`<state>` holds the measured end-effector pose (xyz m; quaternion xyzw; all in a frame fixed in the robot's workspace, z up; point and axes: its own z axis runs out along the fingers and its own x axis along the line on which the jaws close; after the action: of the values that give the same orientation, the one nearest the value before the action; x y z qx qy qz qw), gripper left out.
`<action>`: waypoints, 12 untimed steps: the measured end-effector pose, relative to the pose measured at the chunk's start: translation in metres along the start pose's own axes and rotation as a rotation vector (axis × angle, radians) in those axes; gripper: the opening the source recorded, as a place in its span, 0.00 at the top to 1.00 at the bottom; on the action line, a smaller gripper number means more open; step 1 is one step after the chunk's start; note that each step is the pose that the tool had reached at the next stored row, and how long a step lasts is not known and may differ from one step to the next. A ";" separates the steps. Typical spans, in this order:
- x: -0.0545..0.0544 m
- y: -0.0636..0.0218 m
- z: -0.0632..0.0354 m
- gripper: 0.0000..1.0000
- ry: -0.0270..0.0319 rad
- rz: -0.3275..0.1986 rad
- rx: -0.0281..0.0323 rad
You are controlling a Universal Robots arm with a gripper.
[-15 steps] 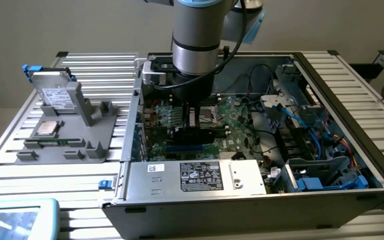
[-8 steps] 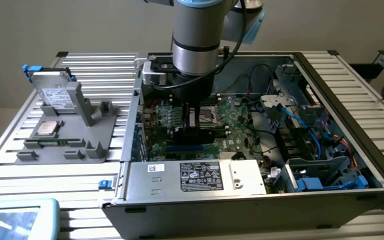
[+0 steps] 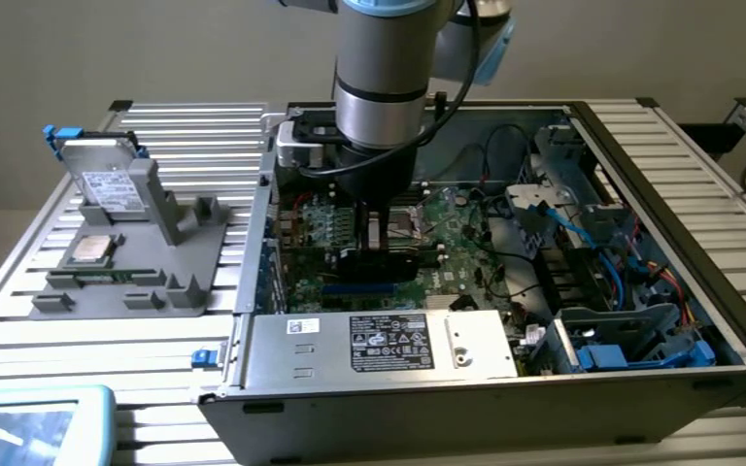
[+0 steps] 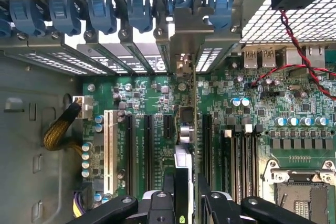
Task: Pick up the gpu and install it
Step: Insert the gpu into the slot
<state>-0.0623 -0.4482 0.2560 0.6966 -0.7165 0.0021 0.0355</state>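
Silvery metal forms the end bracket of the gpu, which the wrist view sees edge-on: a thin card, dark on one face, with a green circuit-board edge on the other. It stands upright over the motherboard, parallel to that board's long black expansion slots and between two of them. Its bracket sits at the motherboard's rear edge, beside a row of blue clips. The gripper pinches the card, one black finger against each face. Whether the card's lower edge has reached the motherboard cannot be told.
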 end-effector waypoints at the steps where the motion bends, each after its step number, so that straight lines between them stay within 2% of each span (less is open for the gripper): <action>1: 0.000 0.0000 0.0000 0.73 0.0000 0.000 0.0000; 7: 0.000 0.0000 0.0006 0.73 0.0002 0.000 0.0000; 12: 0.000 -0.0001 0.0007 0.73 0.0033 0.000 0.0001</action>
<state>-0.0622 -0.4485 0.2554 0.6966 -0.7165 0.0033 0.0367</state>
